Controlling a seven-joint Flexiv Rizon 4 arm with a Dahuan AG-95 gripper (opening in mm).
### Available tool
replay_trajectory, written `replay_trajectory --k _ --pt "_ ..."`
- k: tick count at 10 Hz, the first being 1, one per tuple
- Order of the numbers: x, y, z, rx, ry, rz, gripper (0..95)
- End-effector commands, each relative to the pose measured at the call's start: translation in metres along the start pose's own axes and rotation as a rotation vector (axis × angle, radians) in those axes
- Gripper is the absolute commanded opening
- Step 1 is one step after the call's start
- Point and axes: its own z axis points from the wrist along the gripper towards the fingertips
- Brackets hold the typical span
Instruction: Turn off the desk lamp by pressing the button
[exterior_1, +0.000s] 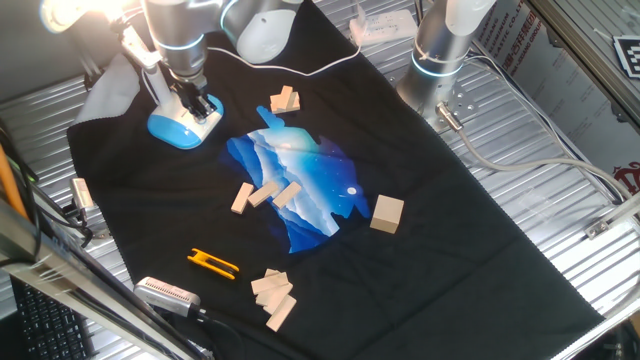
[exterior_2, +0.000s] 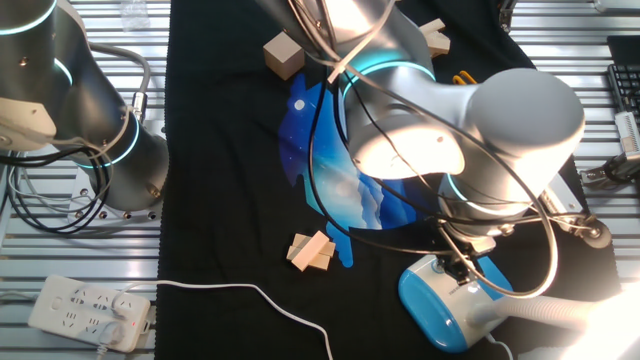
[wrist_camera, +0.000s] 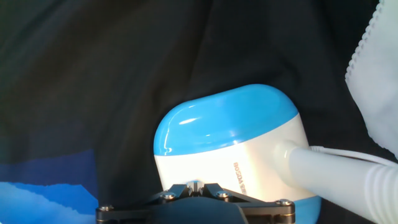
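The desk lamp (exterior_1: 180, 128) stands at the back left of the black cloth, with a light-blue base and a white top face (wrist_camera: 214, 165). Its white neck (wrist_camera: 336, 177) runs up to the back left. Its head (exterior_1: 75, 12) glows brightly, and the glow also shows in the other fixed view (exterior_2: 615, 325). My gripper (wrist_camera: 194, 185) is shut, its fingertips touching each other, and points down onto the white top face of the base (exterior_2: 450, 300). The button is hidden under the fingertips. The gripper (exterior_1: 200, 103) stands directly over the base.
Wooden blocks (exterior_1: 285, 100) (exterior_1: 387, 213) (exterior_1: 273, 297) lie about the blue-printed cloth. A yellow clip (exterior_1: 212, 263) and a brush (exterior_1: 168, 293) lie near the front. A second arm's base (exterior_1: 440, 50) stands at the back right. A power strip (exterior_2: 90, 308) lies off the cloth.
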Motion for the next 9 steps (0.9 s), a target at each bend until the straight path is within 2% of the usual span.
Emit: replay_trajectory --k 1,9 --pt "-0.0003 0.0000 -0.0002 -0.001 -0.001 0.002 0.0" --pt "0.0019 -0.0003 0.0010 -0.007 0.001 0.003 0.0"
